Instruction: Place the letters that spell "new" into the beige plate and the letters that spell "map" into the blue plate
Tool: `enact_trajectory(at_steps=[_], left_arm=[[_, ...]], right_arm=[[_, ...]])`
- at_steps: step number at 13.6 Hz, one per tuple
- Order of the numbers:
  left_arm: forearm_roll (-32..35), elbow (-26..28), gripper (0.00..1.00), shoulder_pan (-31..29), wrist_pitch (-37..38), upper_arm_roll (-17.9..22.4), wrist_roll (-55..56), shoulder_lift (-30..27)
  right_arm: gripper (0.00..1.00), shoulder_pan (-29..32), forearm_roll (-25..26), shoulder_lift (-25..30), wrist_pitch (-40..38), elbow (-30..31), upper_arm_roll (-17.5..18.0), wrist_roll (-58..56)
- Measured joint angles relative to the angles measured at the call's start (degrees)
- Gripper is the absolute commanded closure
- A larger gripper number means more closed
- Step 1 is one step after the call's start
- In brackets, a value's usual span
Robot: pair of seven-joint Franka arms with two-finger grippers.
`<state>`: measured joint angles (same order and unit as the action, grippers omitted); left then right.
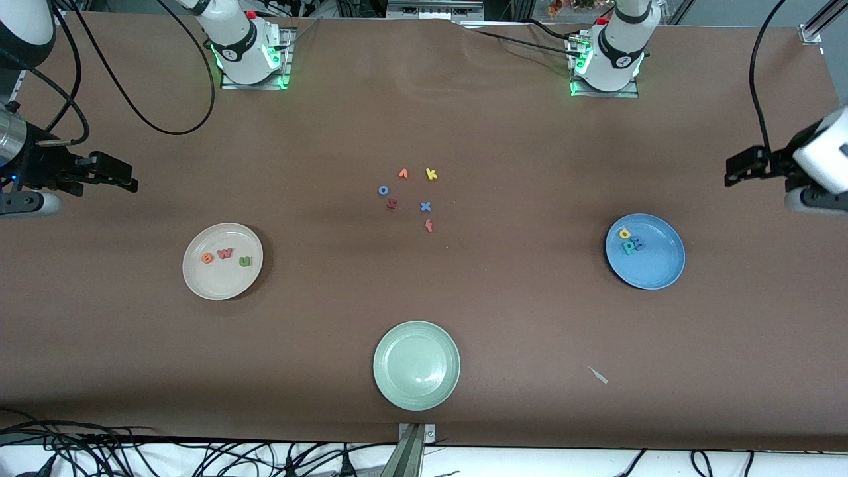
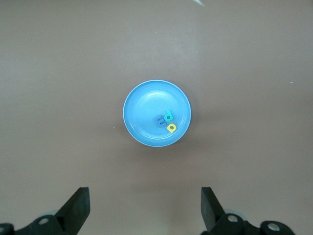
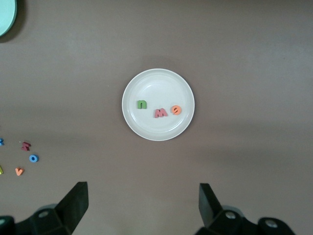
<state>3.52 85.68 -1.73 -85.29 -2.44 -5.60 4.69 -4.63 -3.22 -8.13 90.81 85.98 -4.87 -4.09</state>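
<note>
Brown table [image 1: 424, 298]. Directly on it: beige plate [image 1: 199, 278] toward the right arm's end, blue plate [image 1: 659, 268] toward the left arm's end, pale green plate [image 1: 417, 365] nearest the front camera. Mid-table, loose letters [image 1: 411, 195] clustered. Small pale scrap [image 1: 599, 375] near the green plate.

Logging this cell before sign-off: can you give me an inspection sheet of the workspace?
Surface: brown table, a small pale scrap on it.
Job's things: n, w, e in the beige plate; a, p, m in the blue plate.
Clutter: empty pale green plate; six spare letters mid-table.
Grippers: left gripper open, over bare table by the blue plate; right gripper open, by the beige plate; both empty.
Cables: black cables near the bases and table edge.
Surroundings: equipment and metal framing beyond the far table edge.
</note>
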Motion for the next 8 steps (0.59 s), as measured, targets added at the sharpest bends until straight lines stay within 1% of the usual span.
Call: enact_trajectory(at_steps=[4,8], left_arm=[[-0.1,5.1,0.00,1.9,-1.8,1.6,0.1,-4.8],[-3.5,6.8,0.00,1.7,-2.7,3.0,0.1,-5.3]], right_arm=[[0.00,0.0,0.0,1.0,-0.1,-0.8,-0.3,0.0],[0.00,0.0,0.0,1.5,-0.4,-0.8,-0.3,0.0]])
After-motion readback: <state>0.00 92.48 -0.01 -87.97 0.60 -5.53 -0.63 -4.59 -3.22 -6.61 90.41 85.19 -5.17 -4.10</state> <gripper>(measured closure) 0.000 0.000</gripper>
